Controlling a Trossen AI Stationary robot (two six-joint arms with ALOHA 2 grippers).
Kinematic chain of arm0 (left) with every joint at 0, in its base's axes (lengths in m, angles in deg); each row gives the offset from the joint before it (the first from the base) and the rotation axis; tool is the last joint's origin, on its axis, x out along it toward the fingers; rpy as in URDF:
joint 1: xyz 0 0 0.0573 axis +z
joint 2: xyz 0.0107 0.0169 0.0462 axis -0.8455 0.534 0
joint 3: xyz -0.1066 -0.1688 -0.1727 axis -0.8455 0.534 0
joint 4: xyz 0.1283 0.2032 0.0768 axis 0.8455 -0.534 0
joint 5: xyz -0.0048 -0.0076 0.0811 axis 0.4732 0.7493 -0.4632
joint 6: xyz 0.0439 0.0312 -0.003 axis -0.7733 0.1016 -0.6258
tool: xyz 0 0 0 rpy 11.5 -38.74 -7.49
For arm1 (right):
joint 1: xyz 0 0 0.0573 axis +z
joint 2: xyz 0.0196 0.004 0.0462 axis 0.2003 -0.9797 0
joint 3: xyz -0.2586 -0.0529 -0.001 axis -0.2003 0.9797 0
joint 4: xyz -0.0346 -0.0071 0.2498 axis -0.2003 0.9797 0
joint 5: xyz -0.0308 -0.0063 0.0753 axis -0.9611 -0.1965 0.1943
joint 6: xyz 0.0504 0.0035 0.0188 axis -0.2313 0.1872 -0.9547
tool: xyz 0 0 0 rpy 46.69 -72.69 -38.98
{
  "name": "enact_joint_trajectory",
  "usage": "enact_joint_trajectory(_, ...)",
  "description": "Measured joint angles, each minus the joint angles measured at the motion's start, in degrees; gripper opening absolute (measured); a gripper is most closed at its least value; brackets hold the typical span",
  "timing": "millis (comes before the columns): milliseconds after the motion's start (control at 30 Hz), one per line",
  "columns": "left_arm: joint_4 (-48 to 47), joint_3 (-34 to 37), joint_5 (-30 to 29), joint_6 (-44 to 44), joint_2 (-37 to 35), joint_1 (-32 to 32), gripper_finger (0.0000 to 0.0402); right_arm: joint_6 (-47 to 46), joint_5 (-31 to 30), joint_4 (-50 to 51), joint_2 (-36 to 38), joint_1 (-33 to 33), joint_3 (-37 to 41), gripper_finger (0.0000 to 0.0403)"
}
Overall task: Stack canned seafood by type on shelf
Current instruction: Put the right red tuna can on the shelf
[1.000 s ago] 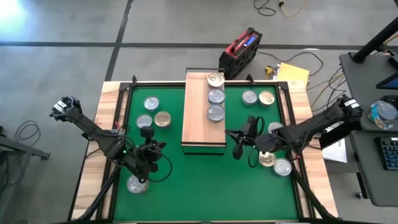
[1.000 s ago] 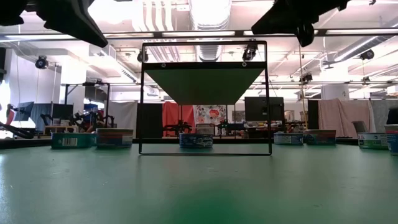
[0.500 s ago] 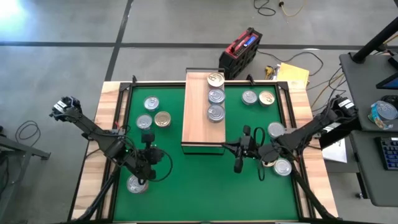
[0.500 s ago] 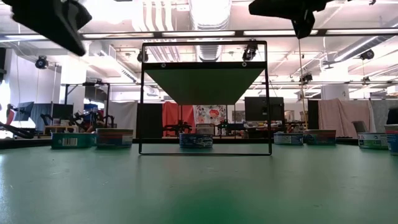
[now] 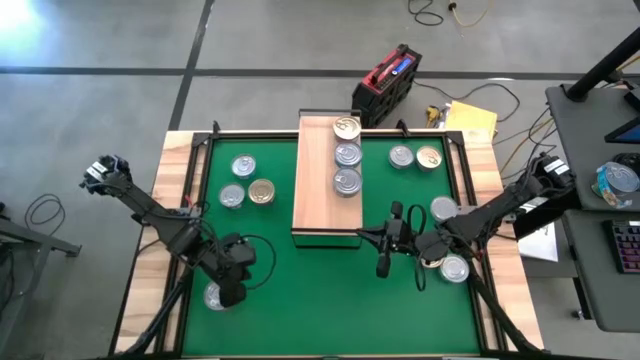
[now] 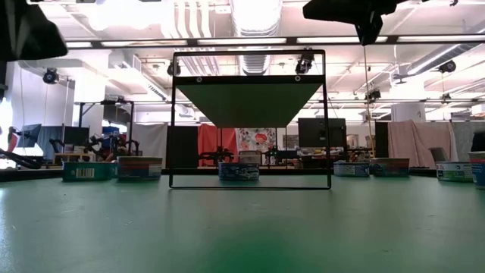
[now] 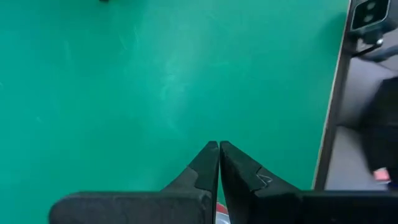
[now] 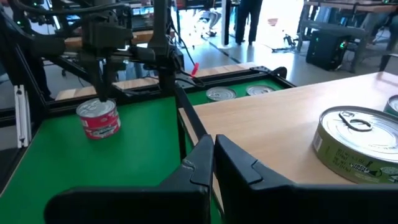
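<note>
Between picks: both grippers empty, fingers together — left gripper point(image 5: 232, 290) over the near-left can point(image 5: 214, 296), right gripper point(image 5: 384, 262) off the shelf point(image 5: 312, 190) near end. Next move needs fingers opened, then a descent onto a loose can. Count: three cans on shelf in a row, nine loose on the bench, one of them half hidden.

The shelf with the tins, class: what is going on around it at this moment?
Two robot arms are sorting tins of seafood onto a wooden shelf. Three cans already sit in a row on it; others lie on the green mat on both sides. The left gripper is shut and empty above a lone can near the mat's front left. The right gripper is also shut, holding nothing, just off the shelf's near end.
</note>
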Motion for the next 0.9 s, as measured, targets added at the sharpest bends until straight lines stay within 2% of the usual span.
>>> enact_joint_trajectory(333, -0.1, -3.6, 3.1, 3.7, 3.4, -0.6, 0.0, 1.4, 0.0, 0.2, 0.0, 0.0, 0.0, 0.0009)
enact_joint_trajectory(700, -3.2, -11.1, 4.5, 3.5, 12.5, -1.9, 0.0, 1.3, 0.0, 0.9, 0.7, 0.0, 0.0, 0.0009)
enact_joint_trajectory(900, -6.9, -15.9, 4.1, 1.0, 17.4, -3.8, 0.0, 2.2, -0.1, 0.9, 1.7, 2.2, 0.0, 0.0009)
